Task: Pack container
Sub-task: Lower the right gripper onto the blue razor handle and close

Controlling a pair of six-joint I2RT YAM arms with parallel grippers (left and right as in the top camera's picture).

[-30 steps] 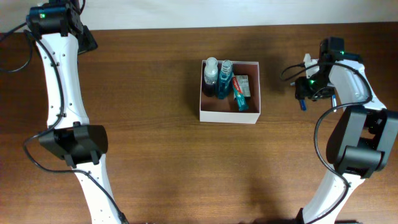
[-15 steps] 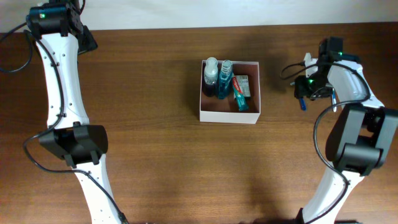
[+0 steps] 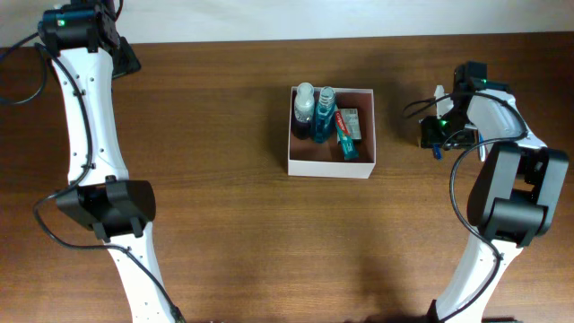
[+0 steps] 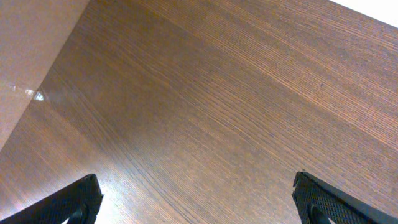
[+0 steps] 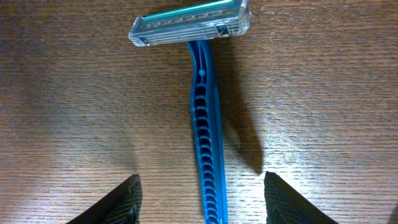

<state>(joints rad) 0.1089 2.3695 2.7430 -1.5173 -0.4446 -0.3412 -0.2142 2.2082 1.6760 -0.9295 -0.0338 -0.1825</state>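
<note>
The container (image 3: 330,167) is a square white-walled box with a reddish-brown inside at the table's middle. It holds two bottles (image 3: 306,104) and a toothpaste tube (image 3: 345,135). A blue razor (image 5: 205,130) with a clear head lies flat on the table to the right of the box; its handle end shows in the overhead view (image 3: 437,153). My right gripper (image 5: 202,205) is open just above it, one finger on each side of the handle, not touching; it also shows in the overhead view (image 3: 434,135). My left gripper (image 4: 199,202) is open and empty over bare wood at the far left back (image 3: 126,56).
The table's back edge meets a pale wall (image 4: 25,56) close to the left gripper. The left arm's base (image 3: 103,208) and the right arm's base (image 3: 516,211) stand at the table's front edge.
My right wrist has moved straight down over the razor. The left arm and the box's contents have not moved.
</note>
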